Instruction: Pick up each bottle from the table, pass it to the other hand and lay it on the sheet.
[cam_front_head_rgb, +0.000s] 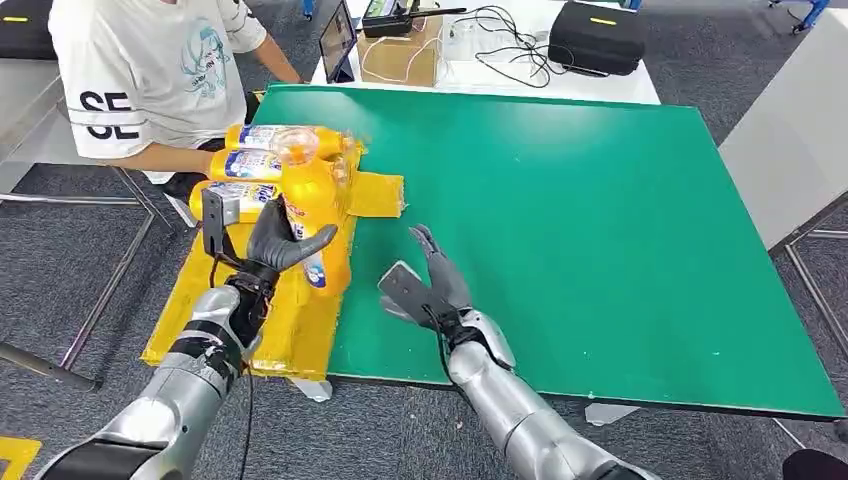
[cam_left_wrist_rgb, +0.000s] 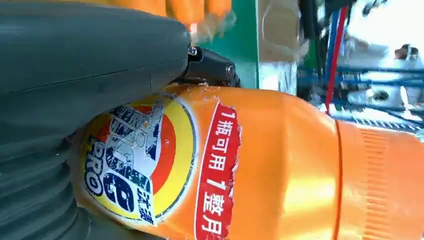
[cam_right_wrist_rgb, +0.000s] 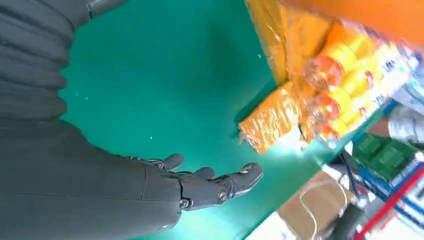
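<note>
The orange plastic detergent bottle (cam_front_head_rgb: 310, 215) stands upright in my left hand (cam_front_head_rgb: 275, 240) above the crinkled yellow sheet (cam_front_head_rgb: 290, 310) at the green table's (cam_front_head_rgb: 600, 220) left edge, its base hidden, while my right hand (cam_front_head_rgb: 430, 285) hovers spread, empty.

Arms: silver segmented metal shells, dark joints at the wrists. Left robot hand (cam_front_head_rgb: 272, 243): dark grey fingers, thick grey thumb, ribbed grey cover; black cable along the forearm. Right robot hand (cam_front_head_rgb: 425, 285): same build, small screws visible on the finger (cam_right_wrist_rgb: 235, 182) links.
</note>
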